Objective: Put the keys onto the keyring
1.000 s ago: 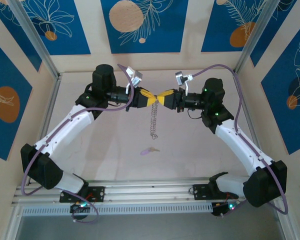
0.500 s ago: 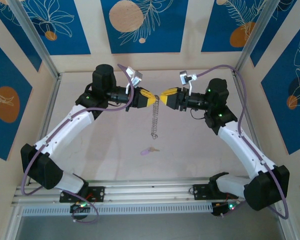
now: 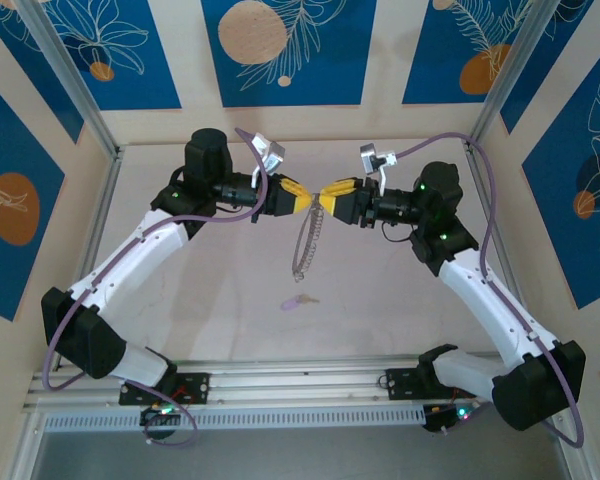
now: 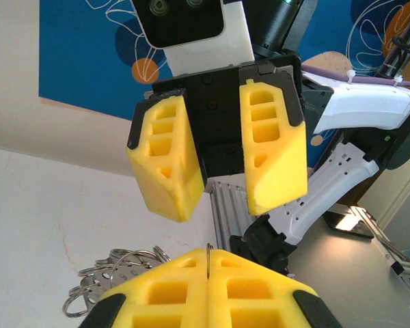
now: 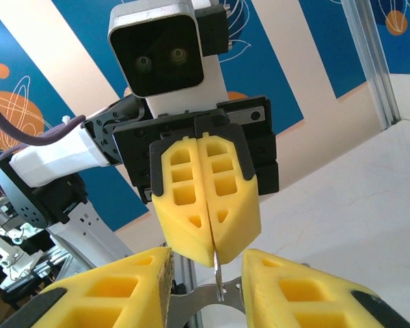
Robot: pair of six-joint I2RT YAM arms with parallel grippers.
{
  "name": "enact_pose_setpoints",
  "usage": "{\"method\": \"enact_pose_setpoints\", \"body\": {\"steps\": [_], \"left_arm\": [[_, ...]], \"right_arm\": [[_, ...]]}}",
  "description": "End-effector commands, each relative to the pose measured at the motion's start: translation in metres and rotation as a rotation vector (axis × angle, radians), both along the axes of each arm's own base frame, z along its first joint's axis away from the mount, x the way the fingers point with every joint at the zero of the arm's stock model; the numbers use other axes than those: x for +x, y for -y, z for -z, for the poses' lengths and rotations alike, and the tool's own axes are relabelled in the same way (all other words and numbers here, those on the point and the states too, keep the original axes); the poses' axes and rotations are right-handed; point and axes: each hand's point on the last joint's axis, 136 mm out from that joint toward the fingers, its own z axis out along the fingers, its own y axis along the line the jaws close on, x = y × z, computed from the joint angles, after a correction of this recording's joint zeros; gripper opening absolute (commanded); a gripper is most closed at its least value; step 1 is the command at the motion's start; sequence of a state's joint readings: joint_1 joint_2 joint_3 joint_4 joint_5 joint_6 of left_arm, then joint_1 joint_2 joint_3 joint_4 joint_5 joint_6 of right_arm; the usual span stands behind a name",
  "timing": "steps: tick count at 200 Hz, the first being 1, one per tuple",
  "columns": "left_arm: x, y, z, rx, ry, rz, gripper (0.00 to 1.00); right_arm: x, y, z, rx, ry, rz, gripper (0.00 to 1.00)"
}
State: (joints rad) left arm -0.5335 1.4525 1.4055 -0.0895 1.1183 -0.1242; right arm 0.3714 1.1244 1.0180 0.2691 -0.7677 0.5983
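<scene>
The right gripper [image 3: 327, 197] has let go, fingers apart, leaving the keyring [image 3: 308, 245] dangling from the left gripper [image 3: 302, 203], clamped on its wire, above the key [image 3: 298, 301] on the table [image 3: 210, 290], and the right gripper now seems set to grasp the keyring again.

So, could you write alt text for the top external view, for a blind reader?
Two robot arms meet tip to tip above a pale table, and the keyring hangs between the left gripper and the right gripper. A small lilac key lies on the table, nearer the arm bases.
</scene>
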Motion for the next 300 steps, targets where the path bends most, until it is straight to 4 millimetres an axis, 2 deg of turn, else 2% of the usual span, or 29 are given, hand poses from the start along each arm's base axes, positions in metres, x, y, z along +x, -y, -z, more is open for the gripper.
{"method": "enact_pose_setpoints", "body": {"steps": [1, 59, 107, 154, 171, 215, 246, 300], "left_arm": [[-0.008, 0.000, -0.016, -0.040, 0.057, 0.030, 0.00], [-0.010, -0.001, -0.016, -0.042, 0.057, 0.031, 0.00], [-0.010, 0.000, -0.017, -0.045, 0.058, 0.031, 0.00], [-0.005, -0.001, -0.017, -0.049, 0.060, -0.013, 0.00], [0.000, -0.002, -0.019, -0.056, 0.070, -0.062, 0.19], [0.021, -0.012, -0.021, -0.076, 0.073, -0.256, 0.47], [0.024, -0.014, -0.018, -0.078, 0.051, -0.292, 0.52], [0.026, -0.015, -0.008, -0.060, 0.030, -0.308, 0.52]], "right_arm": [[-0.002, -0.006, 0.005, -0.003, -0.007, -0.031, 0.32], [0.001, -0.014, 0.011, -0.007, -0.021, -0.052, 0.26], [0.001, -0.016, 0.013, -0.009, -0.023, -0.058, 0.00], [0.004, -0.014, 0.016, -0.014, -0.022, -0.023, 0.00], [0.008, -0.011, 0.019, -0.016, -0.026, 0.007, 0.00], [0.015, -0.004, 0.024, -0.009, -0.048, 0.055, 0.00], [0.016, -0.002, 0.023, -0.003, -0.052, 0.065, 0.00], [0.016, -0.001, 0.023, 0.000, -0.056, 0.080, 0.00]]}}
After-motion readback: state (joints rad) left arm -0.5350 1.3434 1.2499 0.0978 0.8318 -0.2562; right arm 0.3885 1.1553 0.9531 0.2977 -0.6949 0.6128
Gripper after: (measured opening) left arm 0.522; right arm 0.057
